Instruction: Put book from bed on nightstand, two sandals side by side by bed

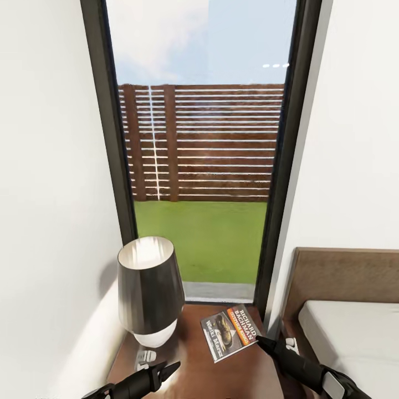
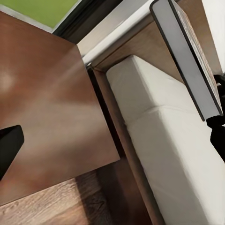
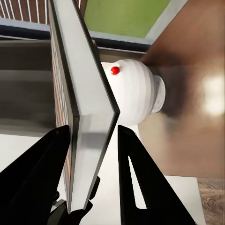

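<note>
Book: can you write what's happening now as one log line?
right gripper: shut on book | book: above nightstand, beside lamp | left gripper: empty

The book (image 1: 230,333) cover reads "RICHARD BACHMAN" in white; its other lettering is too small to read.

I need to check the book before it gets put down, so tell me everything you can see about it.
The book is a thick hardcover with a dark cover, an orange band, white lettering reading Richard Bachman, and a small picture. Its page edges look pale grey. The right gripper holds it between its fingers at one corner. It hangs tilted above the nightstand, beside the lamp and close to the bed. Whether it touches the nightstand top cannot be told.
</note>
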